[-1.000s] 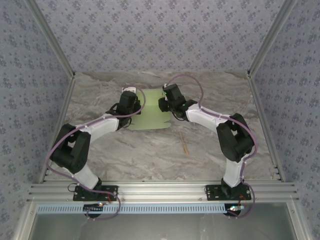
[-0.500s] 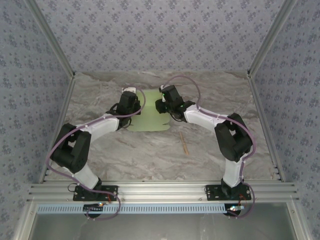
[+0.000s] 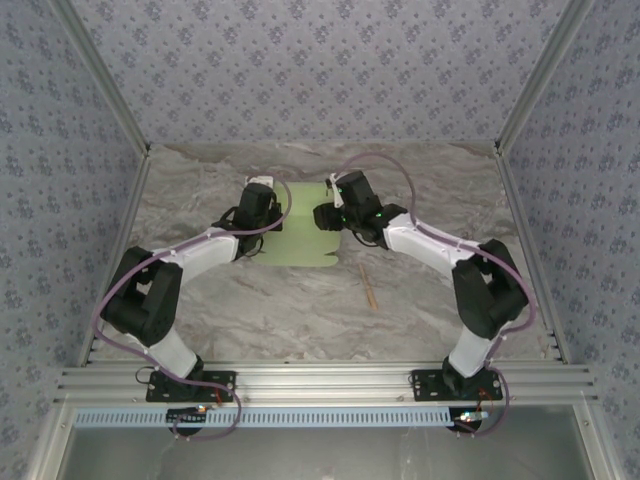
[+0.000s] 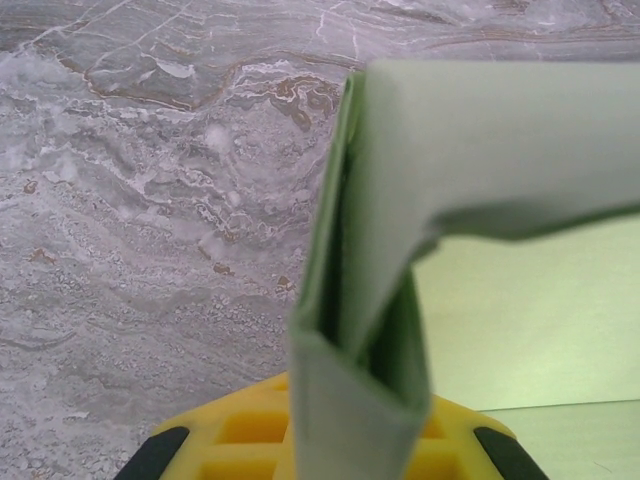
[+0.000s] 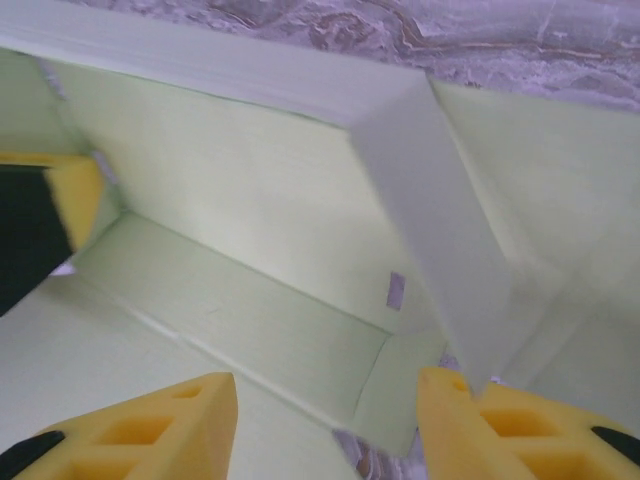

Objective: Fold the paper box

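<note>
The paper box [image 3: 308, 240] is a pale green card, partly folded, lying on the marble desk [image 3: 260, 305] between the two sets of jaws, touched by both. The left jaws are clamped on it. In the left wrist view a doubled, upright wall of card [image 4: 365, 300] rises from between the yellow pads [image 4: 245, 435], which are pressed close on either side of it. Above the pads the top of that wall bends over to the right, and a flat panel of the card lies on the desk to the right of them.

The right jaws stand apart over the inside of the box. Their two yellow fingers [image 5: 150, 430] are well separated, with the card floor between and below them and nothing gripped. Ahead of them a long raised wall [image 5: 240, 210] runs across, meeting the floor at a crease. A narrow flap [image 5: 440, 250] slants down toward the right-hand finger, and its lower end is just beside that fingertip. The half-formed tray holds only its own card surfaces and a small grey slot mark [image 5: 395, 290] on the wall. At the left of the right jaws a yellow and black finger of the left jaws [image 5: 55, 190] grips the box's side.

A thin tan wooden stick [image 3: 369, 286] lies on the desk behind the right jaws, apart from the card.
</note>
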`<state>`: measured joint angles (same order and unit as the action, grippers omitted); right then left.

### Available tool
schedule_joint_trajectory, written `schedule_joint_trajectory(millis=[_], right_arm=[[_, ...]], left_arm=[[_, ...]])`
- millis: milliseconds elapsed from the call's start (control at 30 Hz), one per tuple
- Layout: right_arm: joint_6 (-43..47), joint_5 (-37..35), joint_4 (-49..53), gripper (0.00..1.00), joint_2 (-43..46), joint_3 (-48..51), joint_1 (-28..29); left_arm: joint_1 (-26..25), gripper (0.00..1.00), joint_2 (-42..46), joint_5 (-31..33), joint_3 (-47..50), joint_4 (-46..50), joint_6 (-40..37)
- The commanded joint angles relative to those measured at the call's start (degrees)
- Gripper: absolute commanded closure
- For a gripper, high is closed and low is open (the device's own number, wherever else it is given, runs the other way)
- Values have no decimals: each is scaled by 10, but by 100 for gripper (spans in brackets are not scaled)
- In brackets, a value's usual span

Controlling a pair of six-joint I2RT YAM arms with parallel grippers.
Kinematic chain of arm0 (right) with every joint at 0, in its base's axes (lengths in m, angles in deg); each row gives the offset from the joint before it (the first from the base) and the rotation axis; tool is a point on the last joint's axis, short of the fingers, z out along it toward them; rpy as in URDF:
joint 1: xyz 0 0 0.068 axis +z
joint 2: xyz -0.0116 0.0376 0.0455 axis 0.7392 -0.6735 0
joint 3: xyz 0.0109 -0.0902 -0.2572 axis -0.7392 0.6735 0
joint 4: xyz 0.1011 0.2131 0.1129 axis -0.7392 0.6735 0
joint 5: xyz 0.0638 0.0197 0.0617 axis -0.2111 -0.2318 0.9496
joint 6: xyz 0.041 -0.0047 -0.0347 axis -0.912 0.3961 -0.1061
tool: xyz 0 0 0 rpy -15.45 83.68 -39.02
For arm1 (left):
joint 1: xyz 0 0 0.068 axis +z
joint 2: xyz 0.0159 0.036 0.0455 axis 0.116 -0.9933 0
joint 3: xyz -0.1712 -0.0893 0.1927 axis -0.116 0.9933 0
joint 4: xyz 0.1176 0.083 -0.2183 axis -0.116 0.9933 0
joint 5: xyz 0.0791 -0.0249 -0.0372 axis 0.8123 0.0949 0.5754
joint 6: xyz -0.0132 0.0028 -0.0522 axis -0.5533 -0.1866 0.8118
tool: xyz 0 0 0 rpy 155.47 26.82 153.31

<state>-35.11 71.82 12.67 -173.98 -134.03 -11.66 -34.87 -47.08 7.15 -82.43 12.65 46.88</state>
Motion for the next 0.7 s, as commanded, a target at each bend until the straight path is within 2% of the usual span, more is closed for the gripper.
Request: schedule_joint_trajectory(millis=[0, 133, 233, 333, 433, 533, 667], right_arm=[[44, 25, 47, 45, 62, 10, -16], [96, 67, 84, 42, 131, 48, -54], [118, 110, 95, 41, 163, 61, -120], [106, 180, 78, 41, 155, 65, -212], [102, 229, 55, 43, 120, 56, -269], [116, 287, 40, 47, 71, 37, -287], [154, 357, 39, 47, 11, -3, -264]], left_arm=[[6, 100, 2, -13, -4, -5, 2], [11, 100, 14, -22, 2, -10, -1], [17, 100, 23, -46, 7, -15, 2], [22, 100, 32, -66, 12, -17, 10], [24, 100, 41, -77, 14, -17, 13], [24, 100, 50, -85, 13, -16, 15], [24, 100, 56, -100, 11, -15, 19]])
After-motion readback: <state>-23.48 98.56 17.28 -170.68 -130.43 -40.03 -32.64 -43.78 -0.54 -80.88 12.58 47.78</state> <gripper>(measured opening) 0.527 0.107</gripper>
